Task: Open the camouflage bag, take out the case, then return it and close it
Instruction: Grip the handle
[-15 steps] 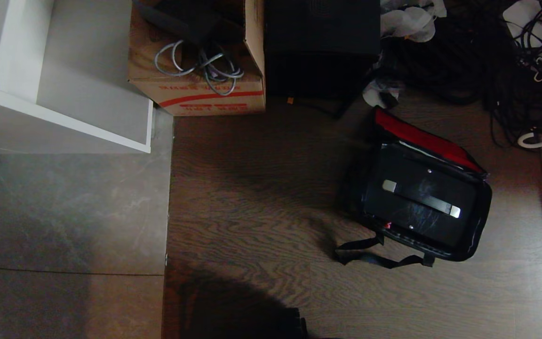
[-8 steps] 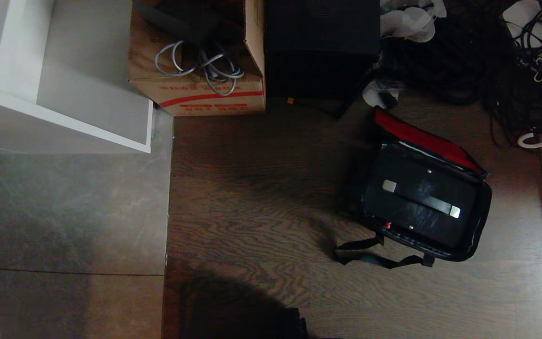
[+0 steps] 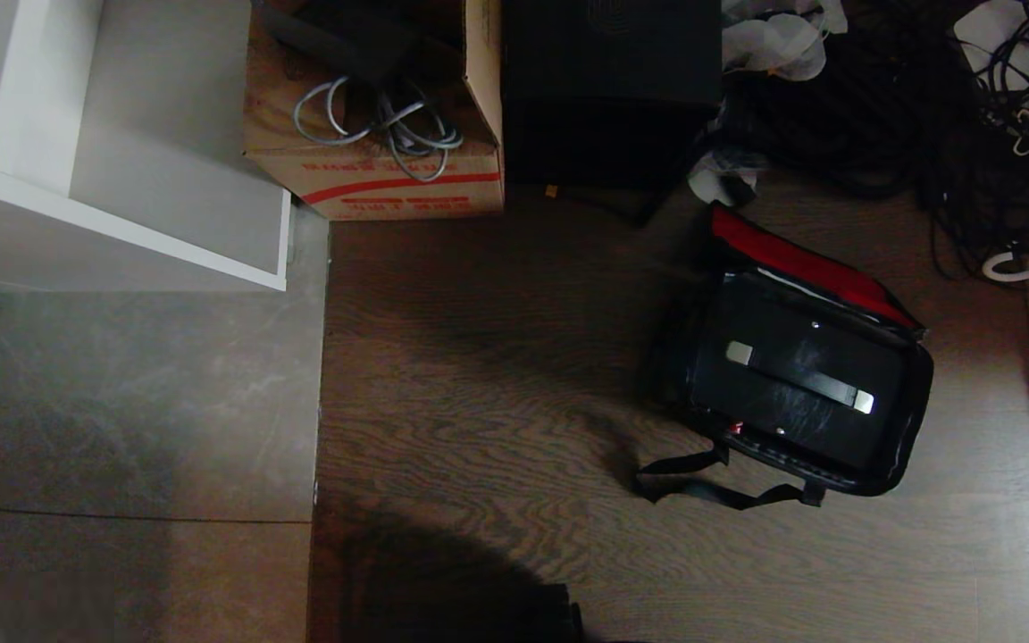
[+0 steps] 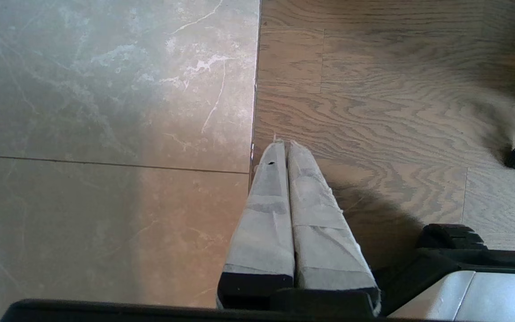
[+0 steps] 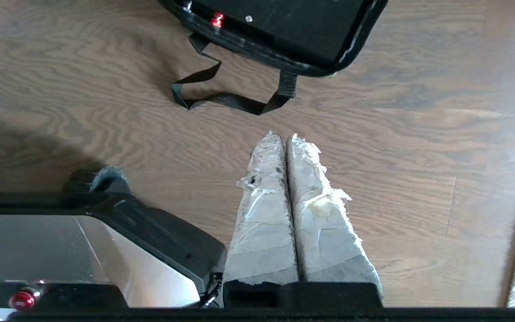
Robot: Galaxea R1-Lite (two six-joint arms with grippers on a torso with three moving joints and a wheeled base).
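The boxy soft camouflage bag (image 3: pixel 805 375) with black sides and red inner trim is lying open on the dark wood-grain floor (image 3: pixel 497 393), its red-lined flap folded back toward the plain black box (image 3: pixel 608 89). A black hard case (image 3: pixel 796 375) with a silver-ended handle is sitting inside it. A brown cardboard box (image 3: pixel 372 116) holding grey cables is standing beside the black box. Near the bag's loose black strap (image 5: pixel 235 96), the right gripper (image 5: pixel 284 141) is hanging clenched and empty; the left gripper (image 4: pixel 283 145), farther from the bag, is likewise pressed together, grasping nothing
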